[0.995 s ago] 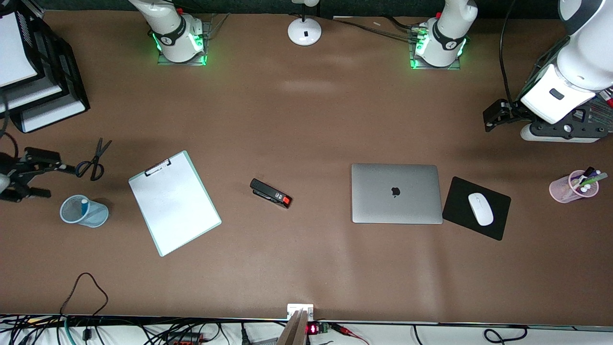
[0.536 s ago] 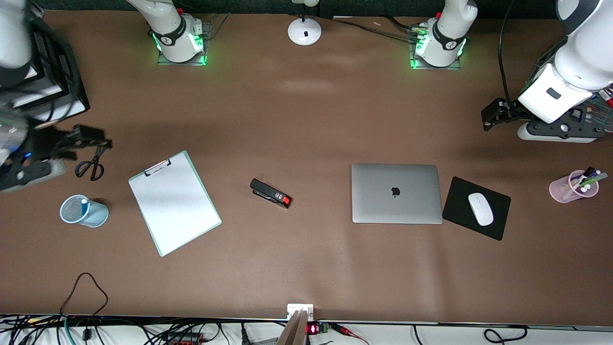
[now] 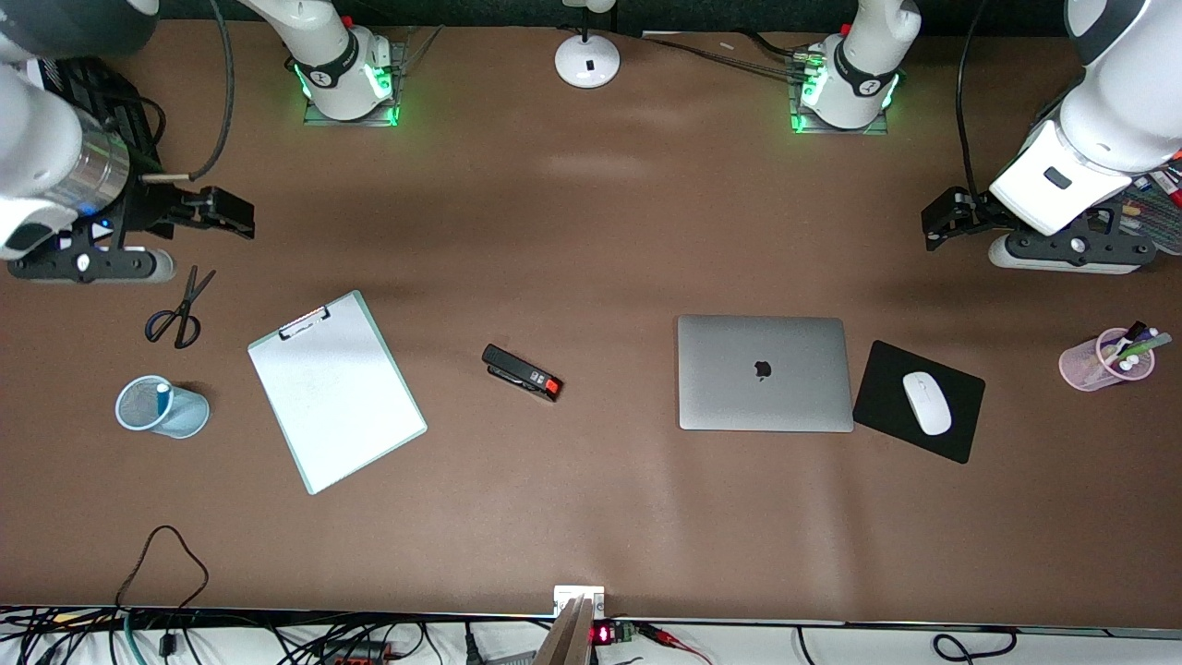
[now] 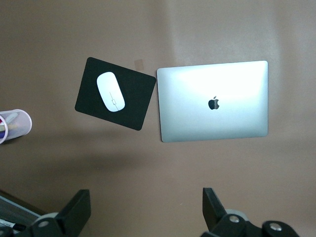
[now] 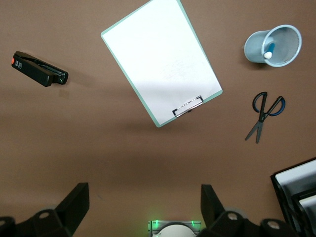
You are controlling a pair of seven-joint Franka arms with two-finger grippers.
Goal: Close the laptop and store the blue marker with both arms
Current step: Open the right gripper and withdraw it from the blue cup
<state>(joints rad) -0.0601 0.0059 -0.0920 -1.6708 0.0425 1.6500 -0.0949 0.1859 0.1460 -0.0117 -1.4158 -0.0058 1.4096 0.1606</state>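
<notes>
One closed laptop (image 3: 765,373), one blue marker (image 3: 162,395) in its cup (image 3: 171,417), two spread grippers: left gripper (image 3: 940,228), right gripper (image 3: 226,211).

Front camera looking down from high across table (image 3: 591,231), facing both arm bases, taking in whole tabletop. Left wrist camera hanging high, looking straight down on laptop (image 4: 213,101) and mouse pad (image 4: 115,100). Right wrist camera hanging high, looking down on clipboard (image 5: 162,61), stapler (image 5: 39,69), scissors (image 5: 264,113). Front view sharing all these.

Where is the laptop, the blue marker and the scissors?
laptop (image 3: 765,373): front view, middle of its shut lid.
blue marker (image 3: 162,398): front view, its shaft inside the blue mesh cup.
scissors (image 5: 265,112): right wrist view, at the pivot.
</notes>
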